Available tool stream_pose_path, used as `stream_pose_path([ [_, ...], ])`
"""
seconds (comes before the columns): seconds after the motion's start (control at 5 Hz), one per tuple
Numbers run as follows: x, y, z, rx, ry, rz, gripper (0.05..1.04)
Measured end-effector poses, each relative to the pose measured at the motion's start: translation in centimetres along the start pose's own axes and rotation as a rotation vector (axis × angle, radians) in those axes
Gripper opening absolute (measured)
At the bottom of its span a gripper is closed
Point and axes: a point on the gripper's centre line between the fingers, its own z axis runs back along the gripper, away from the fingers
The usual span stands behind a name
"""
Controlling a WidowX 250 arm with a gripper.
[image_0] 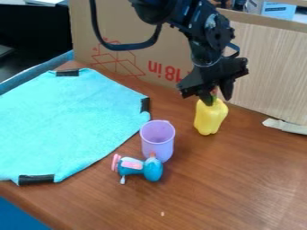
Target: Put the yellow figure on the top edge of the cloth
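pincer [217, 99] spread astride yellow pepper's [210, 117] stem | 1 tabletop [178, 107] gap to cloth's [66, 121] edge

My claw [217, 95] has a lane over the counter [240, 179] to the cloth [66, 121], between the purple cup [158, 140] and the cardboard [129, 22]. The cardboard walls off the back; cup and blue toy [141, 168] (a low one) obstruct nearer the camera.
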Motion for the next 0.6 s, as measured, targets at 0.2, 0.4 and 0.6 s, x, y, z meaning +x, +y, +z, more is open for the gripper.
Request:
stream_pose_path([
  [0.2, 0.1, 0.0, 0.0, -0.002, -0.005, 0.004, 0.172],
  [0.4, 0.2, 0.0, 0.0, -0.005, -0.005, 0.005, 0.086],
  [0.6, 1.9, 0.8, 0.3, -0.003, -0.007, 0.086, 0.084],
])
